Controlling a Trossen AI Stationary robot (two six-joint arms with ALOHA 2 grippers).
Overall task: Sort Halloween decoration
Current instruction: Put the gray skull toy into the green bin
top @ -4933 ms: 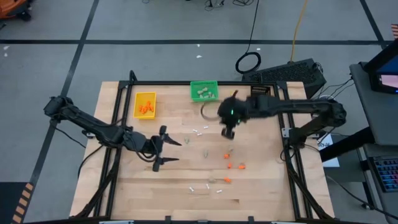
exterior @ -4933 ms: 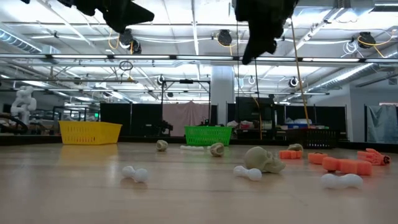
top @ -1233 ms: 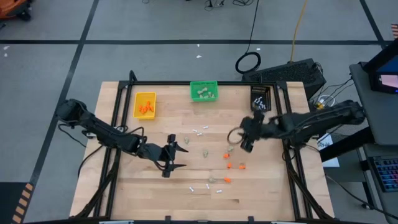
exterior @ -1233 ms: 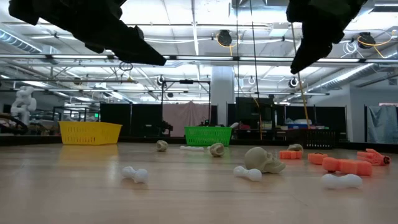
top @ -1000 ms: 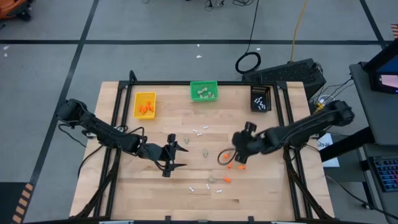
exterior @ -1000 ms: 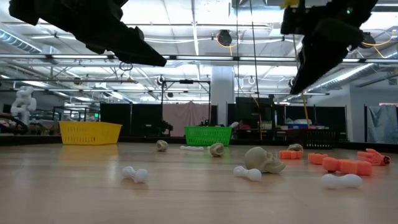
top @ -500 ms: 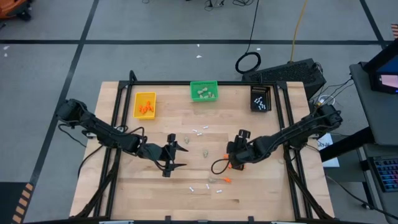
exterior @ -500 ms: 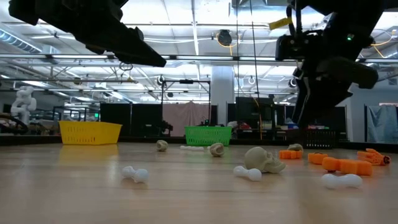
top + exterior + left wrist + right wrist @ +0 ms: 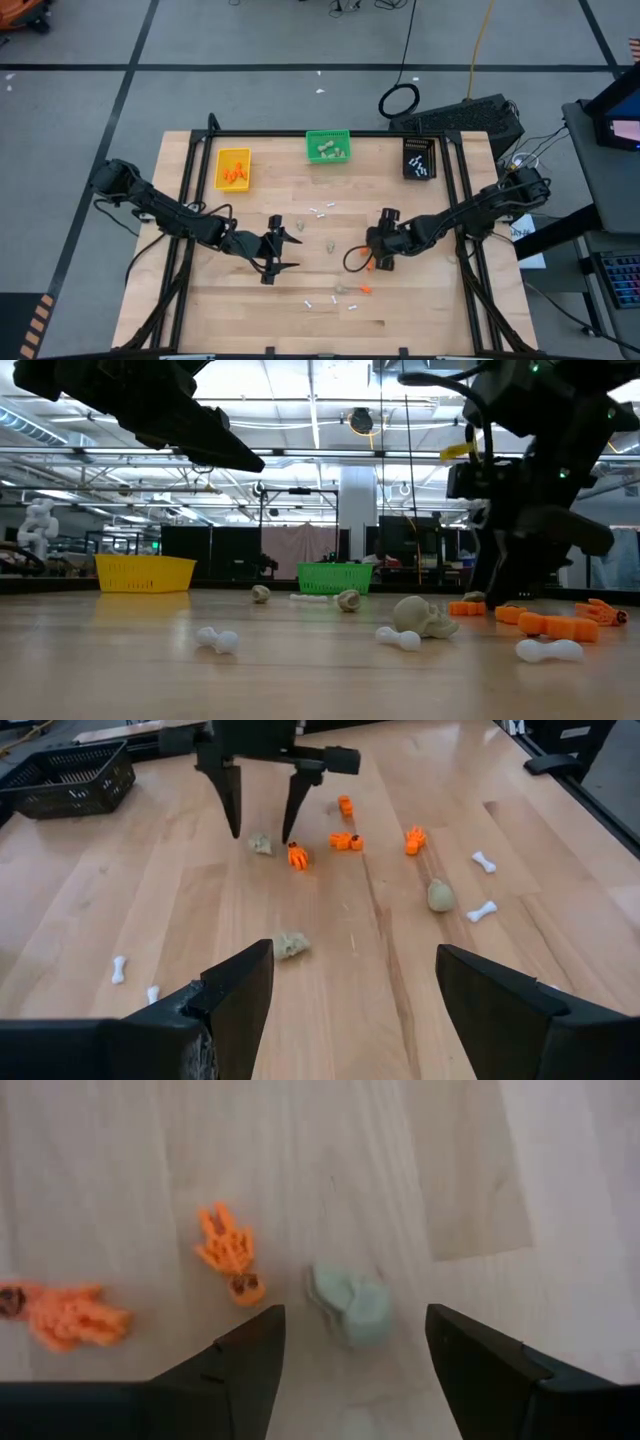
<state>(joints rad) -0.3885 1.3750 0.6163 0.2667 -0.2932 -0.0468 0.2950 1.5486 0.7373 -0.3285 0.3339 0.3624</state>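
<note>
The Halloween decoration is lying scattered over the middle of the wooden table (image 9: 200, 300): orange bits, beige-grey lumps and thin white sticks, all loose on the boards. The piece in hand is a beige-grey lump (image 9: 350, 1305), sitting directly between the two dark fingers of the right gripper (image 9: 352, 1360) and just beside an orange bit (image 9: 228, 1258); a second orange bit (image 9: 65, 1315) is lying farther from the lump on the same side. The right gripper's fingers are standing spread, one on each side of the lump and touching nothing, so the step appears to be the approach for picking this lump up.

The next move probably calls for coming down squarely over the lump and closing without catching the orange bit beside it, then carrying it to the green bin (image 9: 328, 146), which is already holding pale lumps. Seen from the lump, the green bin is at the table's far edge, with the yellow bin (image 9: 233, 168) on one side holding orange bits and the black bin (image 9: 419, 158) on the other holding white sticks.

The left gripper (image 9: 282, 252) is waiting well apart from the lump, spread wide and empty.
</note>
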